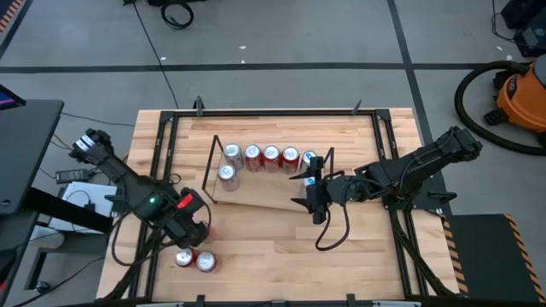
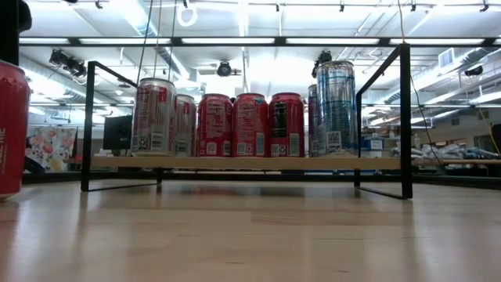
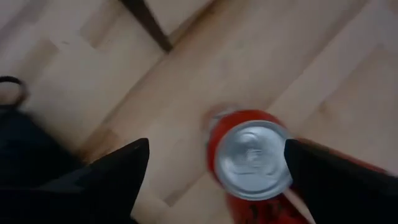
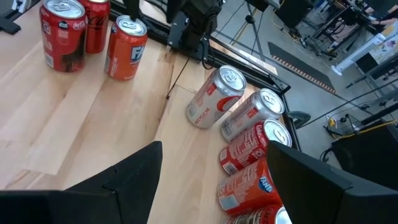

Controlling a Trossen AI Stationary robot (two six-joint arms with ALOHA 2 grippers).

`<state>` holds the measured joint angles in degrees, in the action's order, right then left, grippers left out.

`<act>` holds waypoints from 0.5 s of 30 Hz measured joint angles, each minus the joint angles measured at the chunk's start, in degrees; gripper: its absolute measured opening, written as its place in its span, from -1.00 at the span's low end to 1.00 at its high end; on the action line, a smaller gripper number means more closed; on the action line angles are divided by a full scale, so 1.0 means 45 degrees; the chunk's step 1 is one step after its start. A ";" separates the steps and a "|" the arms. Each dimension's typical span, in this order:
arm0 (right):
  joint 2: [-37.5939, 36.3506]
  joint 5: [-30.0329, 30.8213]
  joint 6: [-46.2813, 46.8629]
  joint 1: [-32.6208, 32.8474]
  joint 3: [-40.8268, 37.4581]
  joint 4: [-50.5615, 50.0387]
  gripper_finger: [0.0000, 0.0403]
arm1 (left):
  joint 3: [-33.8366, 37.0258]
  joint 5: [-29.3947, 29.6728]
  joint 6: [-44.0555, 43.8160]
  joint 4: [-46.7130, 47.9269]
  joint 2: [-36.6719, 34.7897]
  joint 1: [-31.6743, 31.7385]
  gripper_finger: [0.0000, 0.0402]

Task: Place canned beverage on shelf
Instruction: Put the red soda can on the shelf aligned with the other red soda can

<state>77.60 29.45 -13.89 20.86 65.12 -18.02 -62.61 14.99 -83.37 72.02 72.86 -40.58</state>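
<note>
A: On the table (image 1: 281,247), the shelf (image 1: 264,201) carries a row of cans; the left gripper (image 3: 214,171), jaws wide and empty, hovers over a red can (image 3: 252,163) near the front left corner.

B: Best centre on its lid, descend, then close.

A: The right gripper (image 4: 214,171) waits, half-open, by the shelf's right end.

B: Only the low view shows the tall silver can (image 2: 337,107) towering.
</note>
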 joint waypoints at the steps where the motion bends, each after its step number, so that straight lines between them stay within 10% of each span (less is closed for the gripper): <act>1: 0.0000 -0.0041 0.0000 0.0000 0.0000 -0.0005 0.48 | 0.0035 -0.0089 -0.0005 -0.0287 0.0009 0.0047 0.92; 15: 0.0005 -0.0165 0.0015 0.0000 -0.0002 -0.0005 0.48 | 0.0057 -0.1257 0.0462 -0.1323 0.0899 0.0422 0.92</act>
<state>77.62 28.71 -13.82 20.86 65.11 -18.04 -62.35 9.34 -81.30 66.07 76.91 -38.68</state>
